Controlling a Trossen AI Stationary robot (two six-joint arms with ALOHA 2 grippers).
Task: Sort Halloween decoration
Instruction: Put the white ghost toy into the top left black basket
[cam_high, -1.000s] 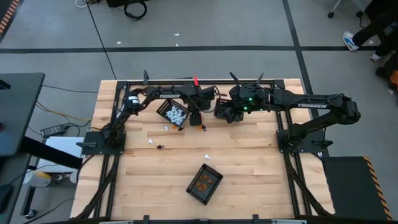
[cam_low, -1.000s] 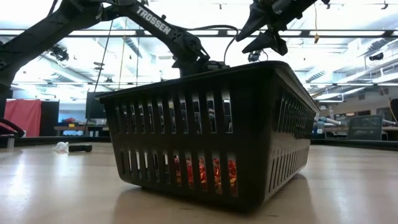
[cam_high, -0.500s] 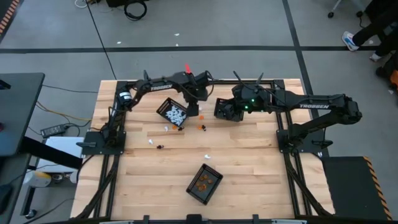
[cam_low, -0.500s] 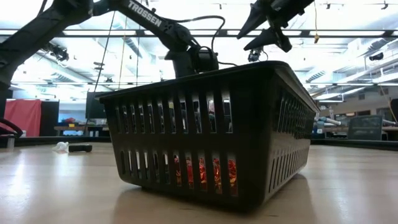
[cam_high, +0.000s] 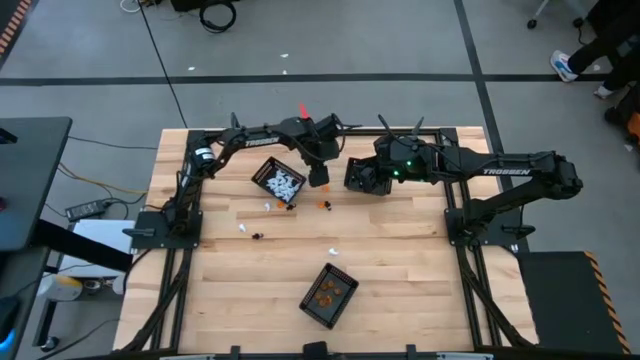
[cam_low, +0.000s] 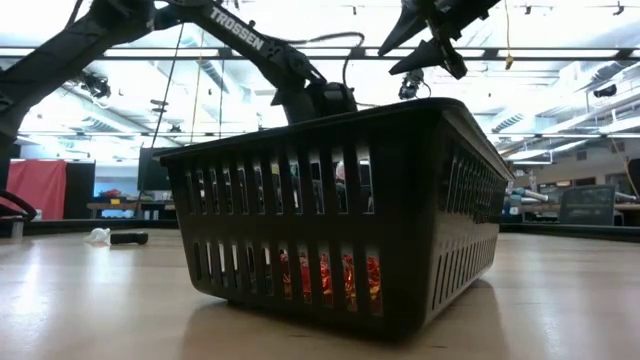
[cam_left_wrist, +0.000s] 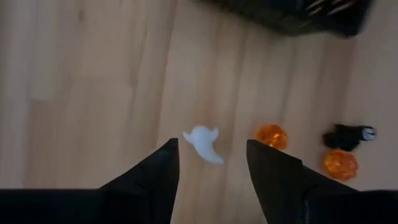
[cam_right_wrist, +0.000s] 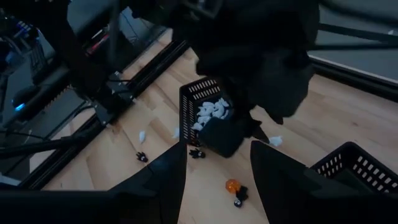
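Three baskets (cam_high: 329, 294) on my table (cam_high: 400, 260): one with white ghosts (cam_high: 283, 184), one with orange pumpkins (cam_high: 326, 293). My left gripper (cam_left_wrist: 211, 163), fingers apart and empty, hangs above one loose ghost (cam_left_wrist: 203, 142), two pumpkins (cam_left_wrist: 271, 135) and one black trinket (cam_left_wrist: 347, 135). My right gripper (cam_right_wrist: 217, 171), also spread and empty, hovers near the third basket (cam_high: 362, 177).

The table (cam_high: 390, 260) was pale planked wood with a smooth, faintly sheened finish. On it, the slatted basket (cam_low: 340, 215) looked like matt black plastic. Beside a matt white ghost (cam_left_wrist: 203, 142), the orange pumpkins (cam_left_wrist: 271, 135) were glossy, translucent plastic.
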